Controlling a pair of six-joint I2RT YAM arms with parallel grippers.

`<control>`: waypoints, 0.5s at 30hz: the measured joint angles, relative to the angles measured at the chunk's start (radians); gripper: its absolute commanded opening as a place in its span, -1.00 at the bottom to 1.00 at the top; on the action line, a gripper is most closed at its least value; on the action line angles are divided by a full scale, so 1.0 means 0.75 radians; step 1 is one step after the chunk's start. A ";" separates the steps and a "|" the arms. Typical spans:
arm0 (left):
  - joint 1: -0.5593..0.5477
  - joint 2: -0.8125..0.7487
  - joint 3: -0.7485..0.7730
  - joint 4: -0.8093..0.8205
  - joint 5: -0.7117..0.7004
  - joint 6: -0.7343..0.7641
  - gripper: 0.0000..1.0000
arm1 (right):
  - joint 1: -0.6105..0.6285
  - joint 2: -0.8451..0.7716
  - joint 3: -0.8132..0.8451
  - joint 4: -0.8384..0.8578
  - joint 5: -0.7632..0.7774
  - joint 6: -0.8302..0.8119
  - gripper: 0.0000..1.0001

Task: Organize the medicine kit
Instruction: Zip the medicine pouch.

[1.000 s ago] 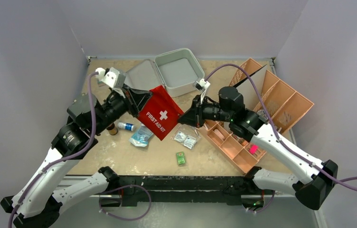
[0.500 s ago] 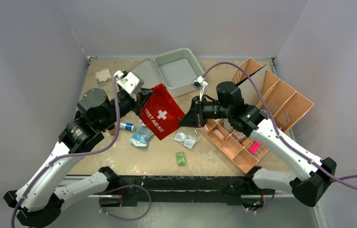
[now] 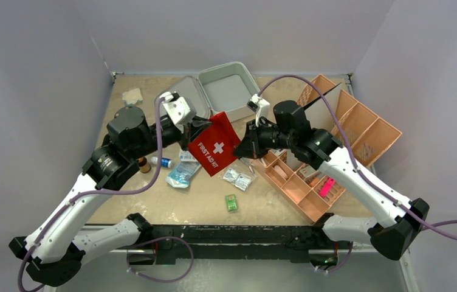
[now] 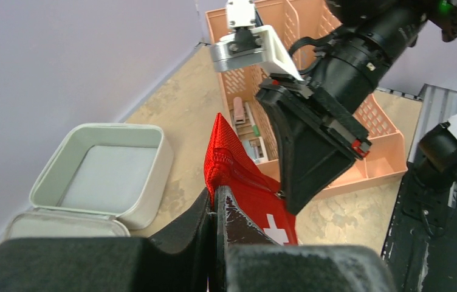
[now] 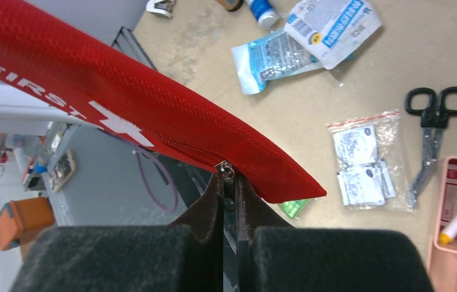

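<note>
The medicine kit (image 3: 231, 91), a pale grey-white clamshell case, lies open and empty at the back of the table, its lid (image 3: 183, 97) flat to the left. It also shows in the left wrist view (image 4: 101, 182). A red "FIRST AID KIT" pouch (image 3: 214, 149) hangs in the air in front of it, between both grippers. My left gripper (image 3: 192, 131) is shut on the pouch's upper left corner (image 4: 223, 146). My right gripper (image 3: 241, 149) is shut on the pouch's zipper pull (image 5: 227, 172) at its right edge.
An orange compartmented tray (image 3: 335, 146) stands at the right. Under the pouch lie clear packets (image 3: 238, 177), a green packet (image 3: 231, 202), blue-white pouches (image 3: 182, 173), a small white bottle (image 3: 162, 162) and a brown bottle (image 3: 143, 164). Black scissors (image 5: 436, 128) lie by the tray.
My left gripper has swung to the right and the pouch has shifted right and slightly back. My right gripper stays on the zipper side, turned a little.
</note>
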 measured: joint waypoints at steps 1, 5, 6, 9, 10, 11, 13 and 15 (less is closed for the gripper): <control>0.001 0.013 0.009 -0.001 0.022 0.003 -1.00 | 0.000 0.016 0.025 -0.024 0.024 -0.023 -1.00; 0.001 0.031 0.017 -0.014 0.042 0.028 -1.00 | 0.000 0.052 0.084 -0.106 0.055 -0.094 -1.00; 0.001 0.031 0.017 -0.022 0.036 0.036 -1.00 | 0.000 0.056 0.093 -0.127 0.055 -0.107 -1.00; 0.001 0.033 0.017 -0.056 -0.003 0.070 -1.00 | 0.001 0.065 0.120 -0.196 0.057 -0.162 -1.00; 0.001 0.036 0.019 -0.070 -0.015 0.083 -1.00 | 0.001 0.066 0.129 -0.221 0.063 -0.183 -1.00; 0.001 0.040 0.022 -0.081 -0.025 0.096 -1.00 | 0.001 0.067 0.137 -0.244 0.070 -0.204 -1.00; 0.001 0.058 0.041 -0.110 -0.047 0.129 -1.00 | 0.001 0.071 0.159 -0.288 0.091 -0.242 -1.00; 0.001 0.075 0.053 -0.128 -0.060 0.155 -1.00 | 0.001 0.081 0.181 -0.324 0.116 -0.278 -1.00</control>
